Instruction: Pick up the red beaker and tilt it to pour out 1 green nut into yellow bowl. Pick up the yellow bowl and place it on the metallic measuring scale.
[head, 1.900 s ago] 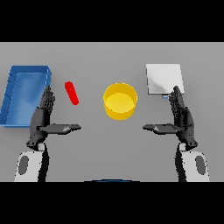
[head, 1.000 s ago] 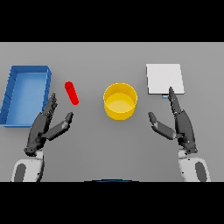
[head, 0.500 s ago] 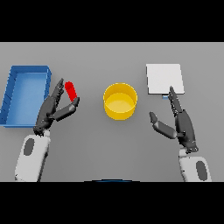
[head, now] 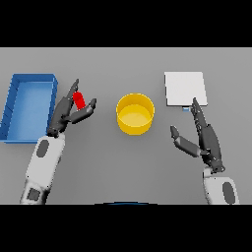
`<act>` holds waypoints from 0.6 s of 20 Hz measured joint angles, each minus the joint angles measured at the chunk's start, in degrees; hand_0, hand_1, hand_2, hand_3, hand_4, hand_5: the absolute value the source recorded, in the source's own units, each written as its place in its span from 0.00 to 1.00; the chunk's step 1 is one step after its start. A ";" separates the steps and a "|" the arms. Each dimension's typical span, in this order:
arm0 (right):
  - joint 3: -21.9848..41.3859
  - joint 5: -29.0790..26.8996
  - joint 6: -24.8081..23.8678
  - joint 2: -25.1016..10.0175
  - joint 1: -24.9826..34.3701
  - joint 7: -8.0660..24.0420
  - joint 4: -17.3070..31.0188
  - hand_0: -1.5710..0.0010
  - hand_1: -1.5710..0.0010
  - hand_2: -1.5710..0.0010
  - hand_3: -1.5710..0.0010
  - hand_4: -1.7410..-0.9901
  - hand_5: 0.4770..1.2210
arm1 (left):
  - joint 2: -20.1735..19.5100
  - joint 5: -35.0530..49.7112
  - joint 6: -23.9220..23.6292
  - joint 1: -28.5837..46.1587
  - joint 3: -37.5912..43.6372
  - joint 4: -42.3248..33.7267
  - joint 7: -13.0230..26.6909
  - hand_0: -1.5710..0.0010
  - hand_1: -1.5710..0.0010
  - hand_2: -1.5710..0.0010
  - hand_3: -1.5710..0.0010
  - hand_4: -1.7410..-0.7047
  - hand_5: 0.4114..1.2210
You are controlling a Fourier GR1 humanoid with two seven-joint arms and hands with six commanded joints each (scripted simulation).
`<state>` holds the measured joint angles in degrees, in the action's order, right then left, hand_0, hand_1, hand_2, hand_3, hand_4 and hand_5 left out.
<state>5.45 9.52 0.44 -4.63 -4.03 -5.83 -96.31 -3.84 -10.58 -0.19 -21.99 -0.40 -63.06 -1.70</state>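
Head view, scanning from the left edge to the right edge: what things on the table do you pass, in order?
Blue rectangular tray → small red beaker, with the left hand reaching around it → round yellow bowl → flat metallic measuring scale, with the right hand just in front of it.

Blue tray [head: 15, 110] near the left edge of the grey table [head: 123, 167], long side running front to back, open-topped.
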 measured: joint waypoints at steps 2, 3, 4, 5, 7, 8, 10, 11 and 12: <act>-0.16 0.49 -0.70 -0.03 0.19 0.58 -0.17 1.00 1.00 1.00 1.00 0.66 0.22 | -0.30 0.06 -0.45 -1.72 0.94 2.55 -1.75 1.00 1.00 1.00 1.00 0.50 0.34; -0.08 0.28 -0.46 -0.02 -0.58 0.50 -0.70 1.00 1.00 1.00 1.00 0.66 0.22 | -0.31 0.51 -0.15 -2.64 1.59 4.31 -3.07 1.00 1.00 1.00 1.00 0.48 0.35; -0.13 0.19 -0.56 0.09 -0.39 0.72 -0.69 1.00 1.00 1.00 1.00 0.66 0.22 | 0.60 1.00 -0.38 -2.44 1.78 4.95 -4.72 1.00 1.00 1.00 1.00 0.45 0.36; 0.13 0.37 -0.79 0.50 -0.36 1.24 -0.91 1.00 1.00 1.00 1.00 0.66 0.23 | 1.18 1.83 -0.74 -3.44 2.68 6.06 -5.83 1.00 1.00 1.00 1.00 0.44 0.37; 0.07 0.25 -0.68 0.22 -0.31 1.29 -1.58 1.00 1.00 1.00 1.00 0.66 0.22 | 1.86 2.99 -0.72 -4.08 3.93 8.35 -8.35 1.00 0.99 0.97 0.98 0.40 0.40; 0.06 0.41 -0.91 0.51 -0.12 1.54 -0.79 1.00 1.00 1.00 1.00 0.66 0.23 | 2.32 3.40 -0.75 -4.39 4.30 9.15 -8.92 0.95 0.94 0.90 0.91 0.36 0.43; 0.02 0.42 -0.95 0.44 -0.09 1.50 -1.02 1.00 1.00 1.00 1.00 0.67 0.23 | 2.83 3.96 -1.53 -5.52 5.24 10.40 -9.80 0.76 0.74 0.71 0.67 0.32 0.57; -0.23 0.31 -1.00 0.21 -0.26 1.42 -1.23 1.00 1.00 1.00 1.00 0.67 0.23 | 3.36 3.50 -2.70 -6.39 5.35 11.56 -9.85 0.65 0.63 0.58 0.54 0.26 0.66; -0.30 0.09 -0.75 0.07 -0.62 0.95 -1.23 1.00 1.00 1.00 1.00 0.67 0.23 | 3.59 2.74 -4.70 -6.75 5.56 12.21 -9.45 0.52 0.50 0.46 0.44 0.21 0.73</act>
<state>5.15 9.61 -0.31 -4.56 -4.65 -4.89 -97.55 -0.25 -7.84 -4.89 -28.74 5.17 -50.85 -11.15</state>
